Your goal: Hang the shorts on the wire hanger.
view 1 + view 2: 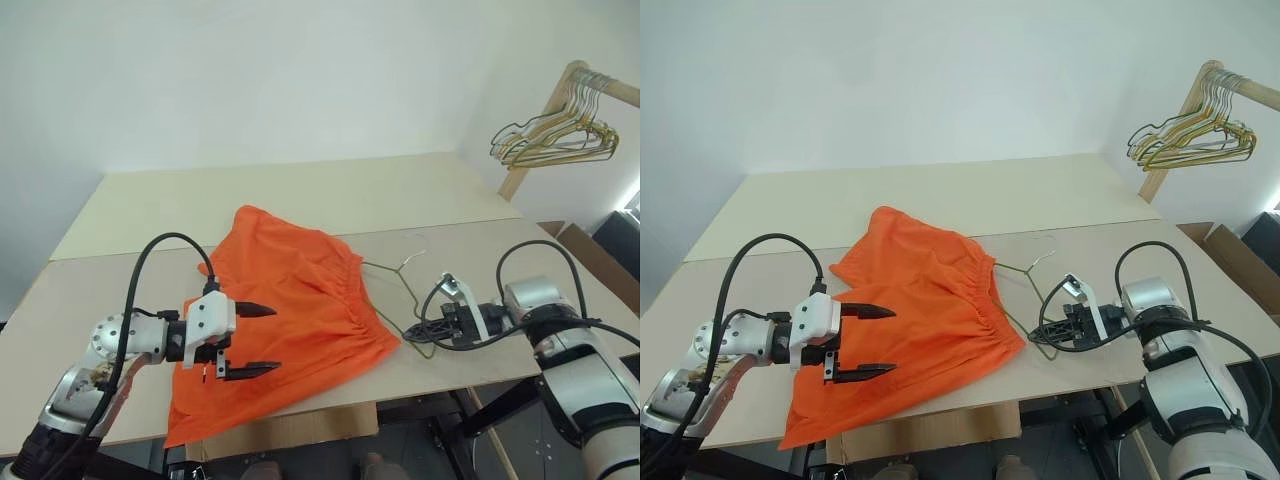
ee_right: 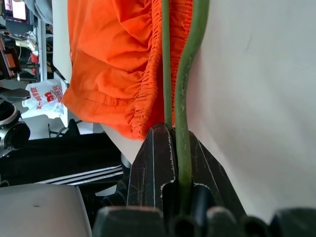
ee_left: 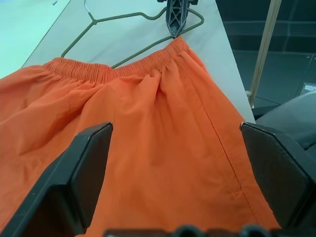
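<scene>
The orange shorts (image 1: pixel 290 300) lie wrinkled on the table, their gathered waistband toward my right arm. The thin grey-olive wire hanger (image 1: pixel 393 271) lies flat beside that waistband, its hook pointing toward the table's far side. My right gripper (image 1: pixel 415 330) is shut on the hanger's near corner, and the wire (image 2: pixel 185 98) runs out between its closed fingers right along the waistband's edge. Just above the left part of the shorts, my left gripper (image 1: pixel 270 340) hovers open, pointing toward the waistband, with nothing between its fingers (image 3: pixel 91 173).
A wooden rack at the far right carries a dense bunch of gold and green hangers (image 1: pixel 555 135). The table (image 1: pixel 300 190) stretches well beyond the shorts. Its front edge runs just below both grippers. A cardboard box (image 1: pixel 590 250) stands past the table's right side.
</scene>
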{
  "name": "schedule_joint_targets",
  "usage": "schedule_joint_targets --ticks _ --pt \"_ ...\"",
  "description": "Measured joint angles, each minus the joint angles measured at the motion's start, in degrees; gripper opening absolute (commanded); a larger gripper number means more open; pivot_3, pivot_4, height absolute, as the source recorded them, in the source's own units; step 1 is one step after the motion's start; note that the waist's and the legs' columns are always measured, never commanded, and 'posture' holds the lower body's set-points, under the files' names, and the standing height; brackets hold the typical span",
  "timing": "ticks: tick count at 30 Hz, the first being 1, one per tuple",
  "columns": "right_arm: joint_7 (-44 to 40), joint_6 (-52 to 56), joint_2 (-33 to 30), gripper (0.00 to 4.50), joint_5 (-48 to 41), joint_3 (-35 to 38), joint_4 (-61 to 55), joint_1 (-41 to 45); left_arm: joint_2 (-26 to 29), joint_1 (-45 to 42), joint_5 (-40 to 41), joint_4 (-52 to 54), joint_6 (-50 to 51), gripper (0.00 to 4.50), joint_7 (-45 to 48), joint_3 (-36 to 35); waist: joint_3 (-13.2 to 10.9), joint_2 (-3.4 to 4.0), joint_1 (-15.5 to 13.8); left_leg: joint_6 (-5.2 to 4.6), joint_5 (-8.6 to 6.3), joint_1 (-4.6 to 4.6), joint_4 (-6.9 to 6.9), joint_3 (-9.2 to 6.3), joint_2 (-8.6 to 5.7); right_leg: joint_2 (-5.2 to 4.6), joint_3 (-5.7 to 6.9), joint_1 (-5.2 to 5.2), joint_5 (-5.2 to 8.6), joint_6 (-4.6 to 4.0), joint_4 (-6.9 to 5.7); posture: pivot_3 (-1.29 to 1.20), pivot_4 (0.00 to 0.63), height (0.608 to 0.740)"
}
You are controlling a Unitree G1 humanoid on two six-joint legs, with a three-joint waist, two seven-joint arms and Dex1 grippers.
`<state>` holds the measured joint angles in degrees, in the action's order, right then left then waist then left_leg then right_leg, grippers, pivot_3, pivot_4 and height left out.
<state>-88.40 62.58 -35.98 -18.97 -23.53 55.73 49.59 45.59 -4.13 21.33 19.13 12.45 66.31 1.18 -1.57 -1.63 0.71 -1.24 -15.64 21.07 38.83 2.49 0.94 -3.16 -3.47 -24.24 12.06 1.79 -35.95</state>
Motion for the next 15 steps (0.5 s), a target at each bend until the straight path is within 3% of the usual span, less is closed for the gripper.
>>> schedule_joint_targets --ticks 4,9,15 --pt "0.9 -0.3 2.6 0.0 0.9 2.9 4.7 2.5 -0.2 0.0 0.0 0.3 0.1 4.48 -0.4 0.0 0.0 0.01 0.0 0.0 0.0 -0.01 0.0 -0.02 0.0 0.0 0.0 -0.01 -0.01 -0.01 -0.05 0.08 0.0 0.74" --pt "10.4 -0.9 4.2 0.0 0.7 13.4 10.8 6.0 -0.5 0.0 0.0 0.4 0.1 4.48 -0.9 0.0 0.0 0.02 -0.1 0.0 0.0 0.0 -0.01 -0.03 -0.02 -0.03 0.01 0.0 -0.01 -0.01 -0.04 0.08 0.0 0.74" --pt "15.4 -4.1 5.0 0.0 0.6 20.5 10.7 5.2 -1.0 0.4 -0.9 0.4 0.1 4.48 -1.7 0.5 0.0 0.04 -0.2 0.0 0.0 0.03 -0.02 -0.03 -0.03 -0.05 0.02 -0.01 -0.01 -0.01 -0.03 0.08 0.0 0.74"
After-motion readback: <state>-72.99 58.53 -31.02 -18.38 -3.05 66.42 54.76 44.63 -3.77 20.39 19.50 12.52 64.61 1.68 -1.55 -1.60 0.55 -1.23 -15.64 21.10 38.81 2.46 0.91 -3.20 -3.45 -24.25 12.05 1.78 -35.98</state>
